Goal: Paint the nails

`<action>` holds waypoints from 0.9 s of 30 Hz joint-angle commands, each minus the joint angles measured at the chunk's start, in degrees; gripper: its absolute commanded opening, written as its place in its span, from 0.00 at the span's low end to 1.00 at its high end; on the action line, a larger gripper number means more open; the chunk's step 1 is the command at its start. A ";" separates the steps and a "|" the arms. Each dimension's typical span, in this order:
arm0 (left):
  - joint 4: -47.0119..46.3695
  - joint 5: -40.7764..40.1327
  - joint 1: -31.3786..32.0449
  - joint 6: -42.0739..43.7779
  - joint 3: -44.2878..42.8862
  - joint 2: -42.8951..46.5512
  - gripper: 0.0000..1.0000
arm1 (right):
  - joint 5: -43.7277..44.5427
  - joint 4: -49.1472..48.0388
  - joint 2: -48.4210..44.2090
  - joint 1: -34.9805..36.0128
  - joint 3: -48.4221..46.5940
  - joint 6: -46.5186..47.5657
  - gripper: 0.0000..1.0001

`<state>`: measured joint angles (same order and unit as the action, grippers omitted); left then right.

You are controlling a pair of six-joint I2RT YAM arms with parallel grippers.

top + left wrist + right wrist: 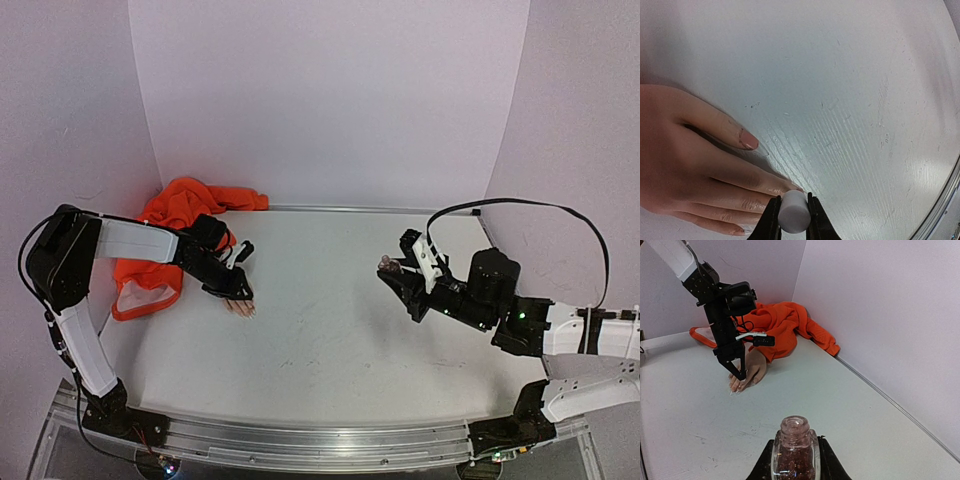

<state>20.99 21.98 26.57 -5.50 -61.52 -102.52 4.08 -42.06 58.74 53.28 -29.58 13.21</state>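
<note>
**Both grippers clamped, white cap at the fingertips**

The left gripper [793, 223] is closed tight on a small white cap [792, 209], right at the fingertips of the mannequin hand [685, 165]; whether it touches them I cannot tell. The hand lies palm down on the left side of the white table [330, 340], its orange sleeve [180, 215] bunched behind it toward the back corner. The nails [747, 140] point toward the table's middle; the one in clear view looks pinkish. Well apart on the right, the right gripper [794, 462] is closed around an open glass bottle [794, 440] of glittery reddish polish, held upright
</note>
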 commanded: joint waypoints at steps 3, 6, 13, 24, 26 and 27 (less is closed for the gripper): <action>-0.52 1.71 -0.20 0.88 -2.20 -0.12 0.00 | -0.03 -4.80 -0.67 -0.42 -0.03 -0.51 0.00; -0.54 1.97 -0.20 0.84 -2.16 -0.22 0.00 | -0.03 -4.87 -0.73 -0.37 -0.03 -0.49 0.00; -0.60 2.80 -0.13 0.40 -1.84 -0.40 0.00 | -0.12 -4.81 -0.75 -0.41 0.01 -0.63 0.00; -0.60 3.41 -0.03 0.01 -1.34 -0.24 0.00 | -0.13 -4.87 -0.87 -0.39 -0.04 -0.60 0.00; -0.59 3.42 -0.02 -0.04 -1.20 -0.20 0.00 | -0.12 -4.85 -0.91 -0.41 0.01 -0.65 0.00; -0.60 3.42 -0.02 -0.04 -1.17 -0.11 0.00 | -0.12 -4.81 -0.91 -0.37 0.08 -0.63 0.00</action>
<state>20.97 24.10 26.57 -5.80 -61.52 -102.52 4.08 -42.06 58.74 53.28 -29.58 13.08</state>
